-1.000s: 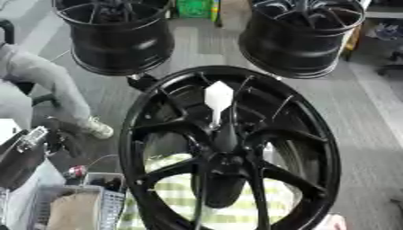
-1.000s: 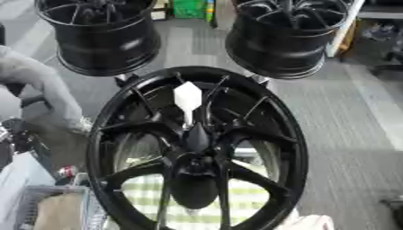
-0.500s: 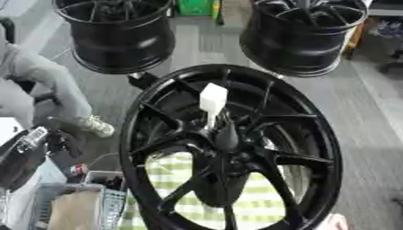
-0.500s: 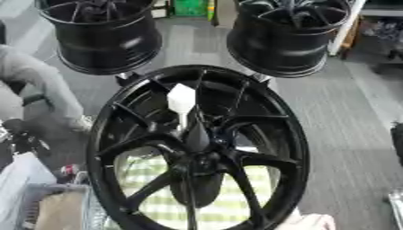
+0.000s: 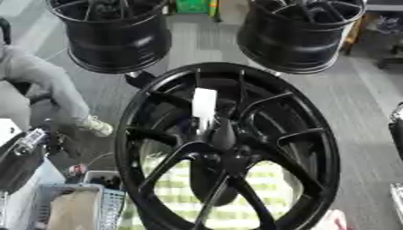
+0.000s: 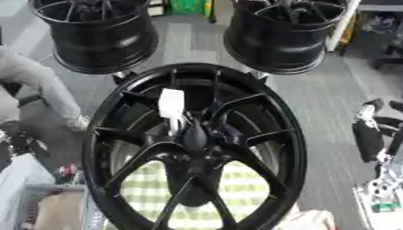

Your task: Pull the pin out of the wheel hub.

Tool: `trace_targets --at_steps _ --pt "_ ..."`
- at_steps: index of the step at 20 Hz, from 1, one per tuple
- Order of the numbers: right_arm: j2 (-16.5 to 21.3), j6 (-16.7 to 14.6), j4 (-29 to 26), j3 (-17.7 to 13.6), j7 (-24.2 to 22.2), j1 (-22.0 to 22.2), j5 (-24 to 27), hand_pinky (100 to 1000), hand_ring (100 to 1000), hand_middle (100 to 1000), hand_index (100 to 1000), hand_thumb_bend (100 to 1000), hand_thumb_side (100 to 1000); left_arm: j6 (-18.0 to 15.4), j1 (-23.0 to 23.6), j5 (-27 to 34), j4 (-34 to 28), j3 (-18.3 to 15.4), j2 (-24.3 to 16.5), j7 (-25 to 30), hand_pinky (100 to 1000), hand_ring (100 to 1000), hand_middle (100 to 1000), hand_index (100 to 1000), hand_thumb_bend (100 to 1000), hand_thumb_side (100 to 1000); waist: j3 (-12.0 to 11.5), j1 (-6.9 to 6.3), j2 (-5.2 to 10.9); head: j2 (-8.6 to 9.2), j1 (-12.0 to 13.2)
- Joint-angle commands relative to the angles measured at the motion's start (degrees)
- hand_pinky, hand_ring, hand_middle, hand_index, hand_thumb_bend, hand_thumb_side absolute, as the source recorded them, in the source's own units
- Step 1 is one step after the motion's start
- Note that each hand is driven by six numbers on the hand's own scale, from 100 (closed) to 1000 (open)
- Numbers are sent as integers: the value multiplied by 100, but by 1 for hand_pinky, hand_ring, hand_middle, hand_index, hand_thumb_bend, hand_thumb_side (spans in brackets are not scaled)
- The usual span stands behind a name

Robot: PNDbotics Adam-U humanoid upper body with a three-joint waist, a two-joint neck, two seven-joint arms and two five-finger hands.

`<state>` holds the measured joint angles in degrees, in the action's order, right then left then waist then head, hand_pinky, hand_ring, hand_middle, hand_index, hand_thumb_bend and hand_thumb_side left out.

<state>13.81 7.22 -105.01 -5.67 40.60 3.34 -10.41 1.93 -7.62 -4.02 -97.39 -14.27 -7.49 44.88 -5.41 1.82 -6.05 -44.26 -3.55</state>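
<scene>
Near left: left hand [image 5: 20,155] low beside a basket [image 5: 106,202], fingers impossible to tell. Centre: white pin [image 6: 172,104] stood upright in the hub of the black wheel [image 5: 315,134], further left than before. Head nearly still. Right: right hand [image 6: 368,139] further in than earlier, well apart, grip unclear.

Grey floor [image 5: 362,117], two black rims [image 5: 118,36] [image 6: 287,36] raised above it at the far side, what may be a green-checked cloth [image 5: 260,188] seen beneath the near wheel [image 5: 299,134]
</scene>
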Motion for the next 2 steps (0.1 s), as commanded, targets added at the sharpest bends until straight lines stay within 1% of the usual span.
trace_targets --at_steps 1,2 --pt "23 -66 1 38 -41 -68 59 567 591 740 891 100 443 -12 -57 1 -78 26 -54 22 602 466 585 715 100 921 5 -4 33 15 -28" --pt "8 -74 14 46 -51 -73 68 566 590 739 888 100 444 -10 -57 -1 -77 27 -56 26 602 466 585 715 100 922 6 1 34 15 -30"
